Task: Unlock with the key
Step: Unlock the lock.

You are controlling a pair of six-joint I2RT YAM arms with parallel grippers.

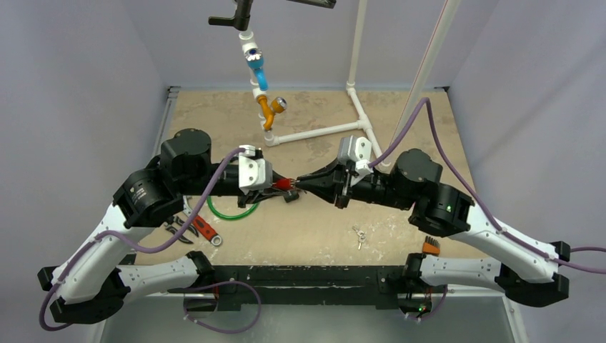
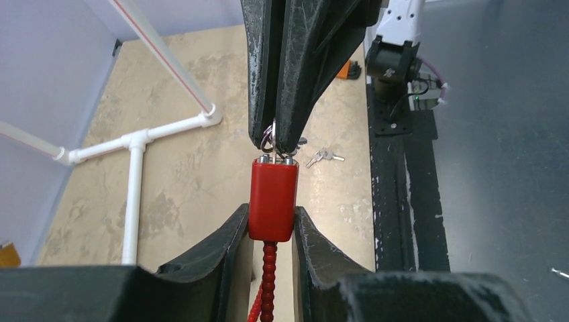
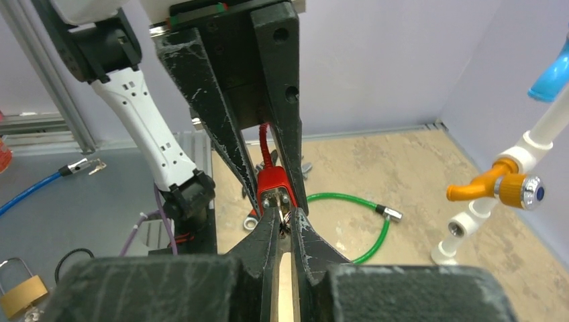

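Note:
A red padlock (image 1: 286,184) with a red beaded cable hangs above the table's middle, held by its body in my left gripper (image 1: 276,187). In the left wrist view the padlock (image 2: 273,199) sits squeezed between both fingers of the left gripper (image 2: 271,215). A small silver key (image 3: 284,216) with a ring sticks into the padlock's (image 3: 273,181) bottom face. My right gripper (image 3: 287,219) is shut on that key, its tips almost against the lock. From the left wrist view the right gripper (image 2: 275,143) comes down from above onto the key (image 2: 268,138).
A spare key bunch (image 1: 359,236) lies on the table near the right arm. A green cable (image 1: 232,211) and a red-handled wrench (image 1: 194,227) lie under the left arm. White pipe frame (image 1: 314,132) with orange and blue valves (image 1: 266,111) stands behind. A brass padlock (image 3: 23,292) lies off-table.

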